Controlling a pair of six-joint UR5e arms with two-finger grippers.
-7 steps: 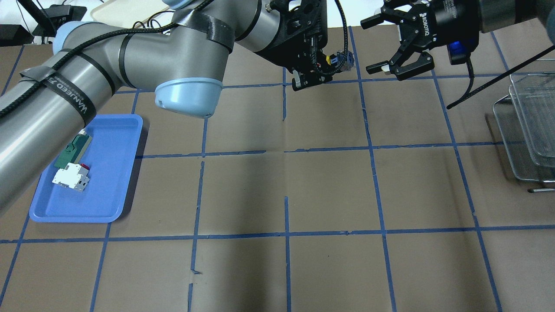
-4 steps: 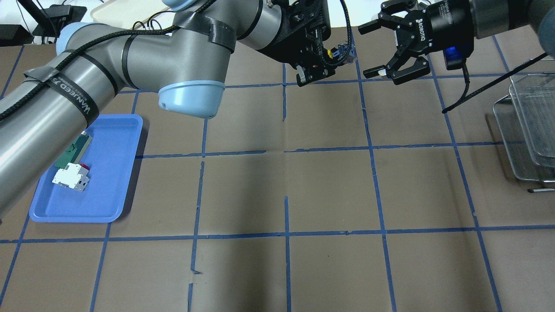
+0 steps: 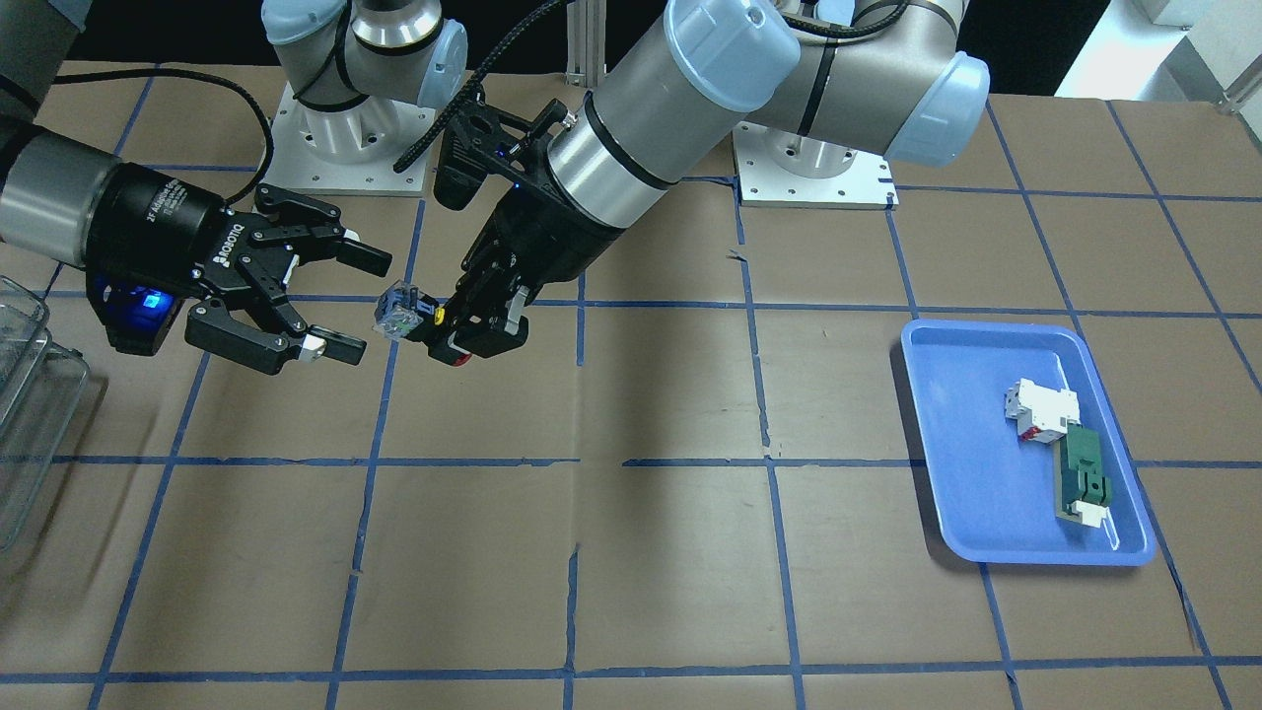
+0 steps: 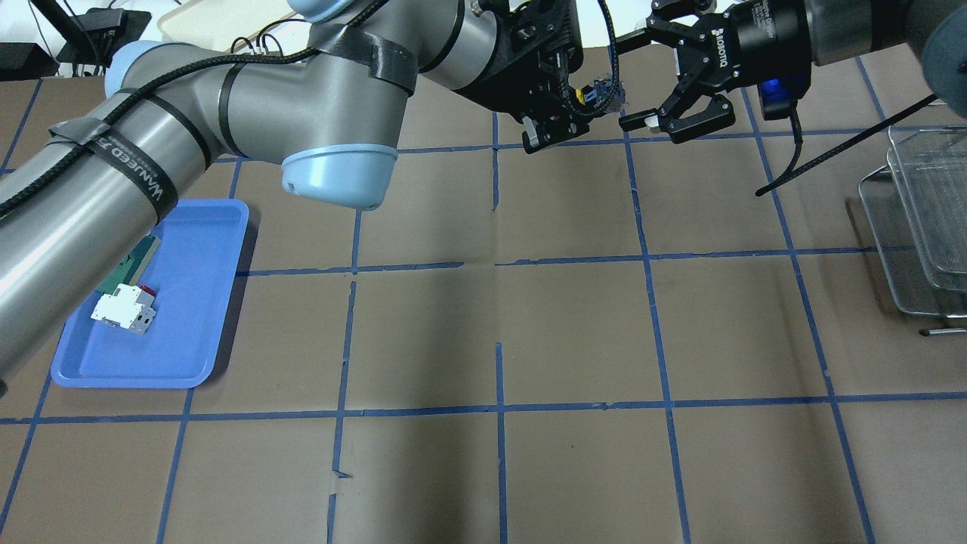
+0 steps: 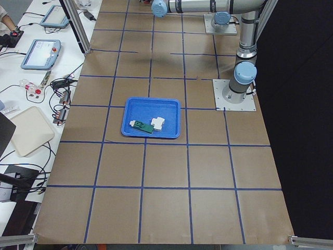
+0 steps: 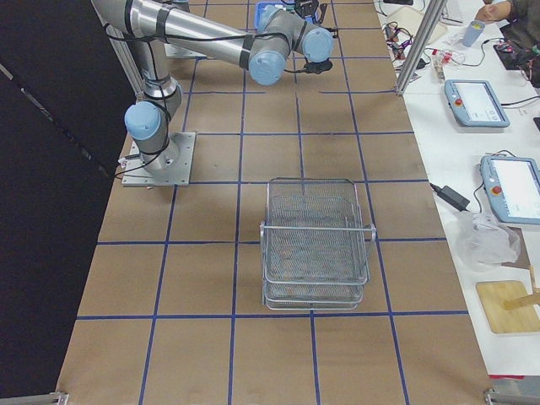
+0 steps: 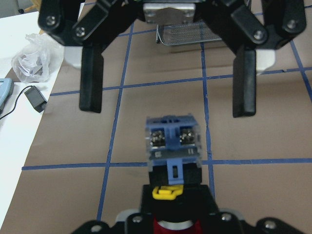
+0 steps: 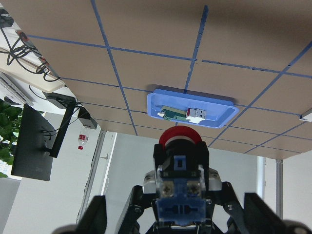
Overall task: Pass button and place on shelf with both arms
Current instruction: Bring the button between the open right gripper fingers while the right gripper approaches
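Observation:
My left gripper is shut on the button and holds it above the table's far middle. It grips the red cap end, and the clear bluish rear block points at my right gripper. The right gripper is open and empty. Its fingertips stand on either side of the block's end, close but not touching. In the right wrist view the button fills the space between my open fingers. The see-through tiered shelf stands at the table's right edge, also in the exterior right view.
A shallow blue tray at the left holds a white-and-red breaker block and a flat green part. The left arm's elbow hangs over the table's left middle. Brown table with blue tape grid.
The right gripper has moved left toward the button, still open. The left gripper has shifted slightly right with the button, so the gap between them has narrowed.

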